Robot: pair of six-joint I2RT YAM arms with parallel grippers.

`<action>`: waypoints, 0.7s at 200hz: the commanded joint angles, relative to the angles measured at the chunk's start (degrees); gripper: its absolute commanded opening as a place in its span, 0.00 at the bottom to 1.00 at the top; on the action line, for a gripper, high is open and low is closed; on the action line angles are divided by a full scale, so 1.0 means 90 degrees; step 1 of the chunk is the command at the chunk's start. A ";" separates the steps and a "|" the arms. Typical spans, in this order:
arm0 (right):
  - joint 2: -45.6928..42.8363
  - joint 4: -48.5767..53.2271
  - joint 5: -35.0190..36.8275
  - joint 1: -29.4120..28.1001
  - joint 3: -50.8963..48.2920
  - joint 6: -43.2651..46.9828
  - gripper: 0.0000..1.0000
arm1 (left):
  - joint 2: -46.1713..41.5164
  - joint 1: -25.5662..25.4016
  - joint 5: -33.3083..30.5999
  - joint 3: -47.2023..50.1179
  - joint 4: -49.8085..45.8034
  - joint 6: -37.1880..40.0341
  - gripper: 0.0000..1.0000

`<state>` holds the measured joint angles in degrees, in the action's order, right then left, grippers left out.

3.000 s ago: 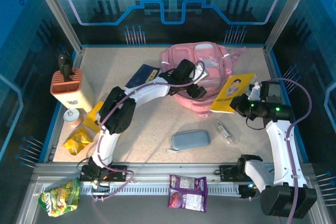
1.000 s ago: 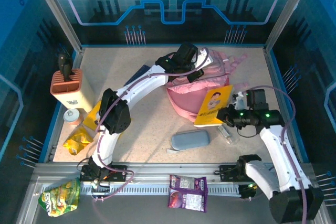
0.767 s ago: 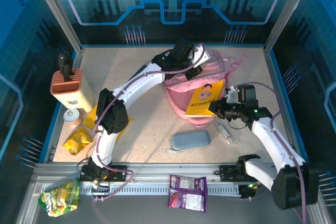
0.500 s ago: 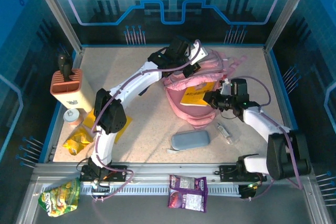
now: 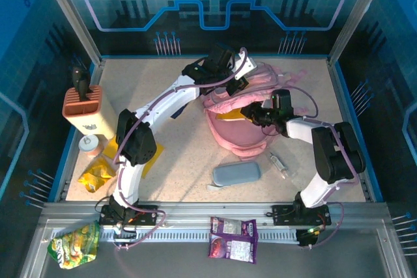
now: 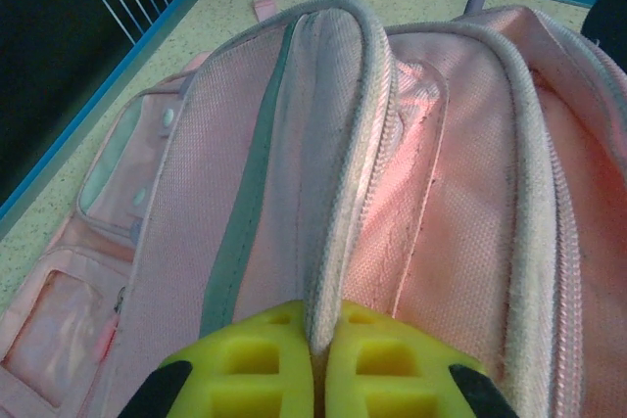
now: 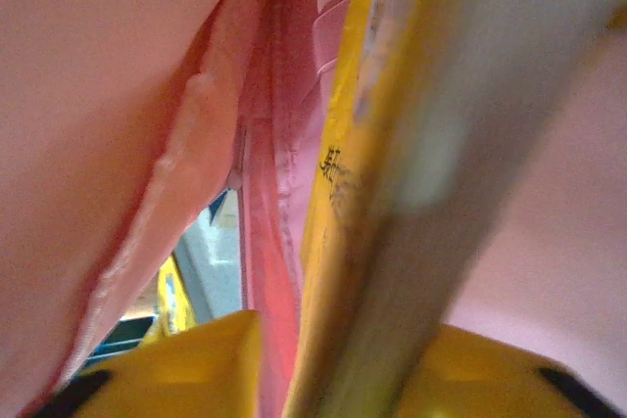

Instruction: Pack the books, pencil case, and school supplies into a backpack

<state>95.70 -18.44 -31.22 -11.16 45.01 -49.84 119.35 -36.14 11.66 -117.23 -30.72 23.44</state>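
The backpack [image 6: 441, 193] is made of pink woven cloth, matt and rather coarse, with fuzzy piping along the rims. Its pocket fronts [image 6: 59, 315] are of clear, slightly shiny plastic. The yellow book [image 7: 343, 173] is covered in smooth printed paper. The pads [image 6: 265, 369] of the left gripper [image 6: 315, 364] are seen as matt yellow plastic, moulded in a grid. The pencil case [image 5: 236, 173] looks soft and smooth. The table [image 5: 182, 154] is finished matt and speckled.

Bright even light, soft shadows; the yellow book [image 7: 333, 183] is blurred in the right wrist view.
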 commanded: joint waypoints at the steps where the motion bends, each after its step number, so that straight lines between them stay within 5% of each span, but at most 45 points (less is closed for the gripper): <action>1: -0.0117 0.0129 0.0402 0.0073 0.0218 0.0330 0.52 | -0.0370 0.0023 0.0361 -0.0222 0.0334 -0.0036 0.00; 59: -0.1584 0.1676 0.1764 -0.0234 -0.0732 0.0763 0.67 | -0.0439 0.0071 0.0283 0.0018 0.0440 -0.0093 0.00; 82: -0.1750 0.1984 0.1657 -0.0280 -0.0933 0.0777 0.66 | -0.0483 0.0074 0.0331 0.0091 0.0510 -0.0170 0.00; 140: -0.1077 0.1171 0.1965 -0.1211 -0.0921 0.0461 0.40 | -0.0485 0.0069 0.0469 0.0155 0.0645 -0.0300 0.00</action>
<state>82.24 -5.08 -15.42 -18.35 35.57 -44.66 119.28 -35.94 13.02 -115.33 -30.13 22.31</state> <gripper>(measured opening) 0.428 0.068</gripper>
